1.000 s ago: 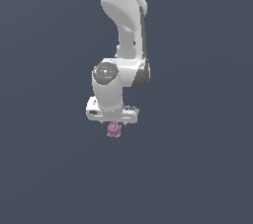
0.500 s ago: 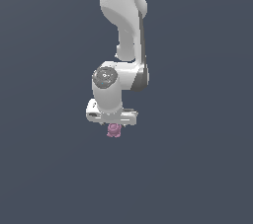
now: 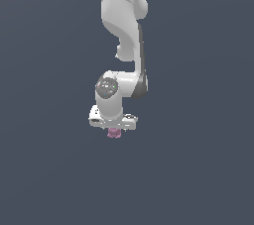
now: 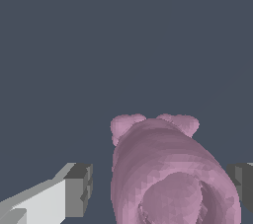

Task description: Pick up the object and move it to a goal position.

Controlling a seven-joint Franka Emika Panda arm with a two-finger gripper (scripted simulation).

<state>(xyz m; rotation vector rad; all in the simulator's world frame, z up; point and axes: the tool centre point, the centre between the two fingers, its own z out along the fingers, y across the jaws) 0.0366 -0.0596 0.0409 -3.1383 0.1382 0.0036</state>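
One robot arm (image 3: 121, 45) is in the scene — white, with a single gripper (image 3: 113, 129) at its lower end. That gripper has two fingers (image 4: 74, 191), one on each side of the wrist view. There is one object (image 4: 165, 173) — a pink-mauve lumpy figurine, sitting between the two fingers and just under the gripper body in the exterior view. At its far end from the wrist camera, two small rounded knobs (image 4: 126, 124) can be counted.
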